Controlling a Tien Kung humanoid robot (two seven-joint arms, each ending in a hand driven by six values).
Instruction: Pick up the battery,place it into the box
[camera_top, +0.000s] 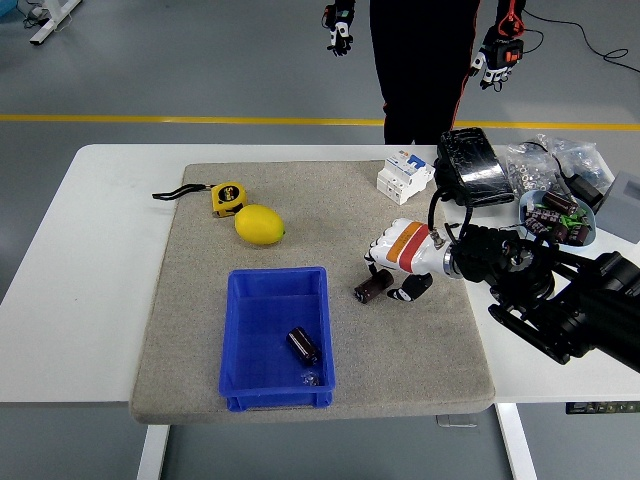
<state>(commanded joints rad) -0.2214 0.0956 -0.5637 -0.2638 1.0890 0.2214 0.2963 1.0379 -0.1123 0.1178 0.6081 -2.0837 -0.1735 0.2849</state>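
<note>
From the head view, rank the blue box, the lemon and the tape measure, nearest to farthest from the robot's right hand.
Measured from the right hand:
1. Blue box, just to its left, toward the near edge.
2. Lemon, farther left on the mat.
3. Tape measure, farthest, at the far left.
</note>
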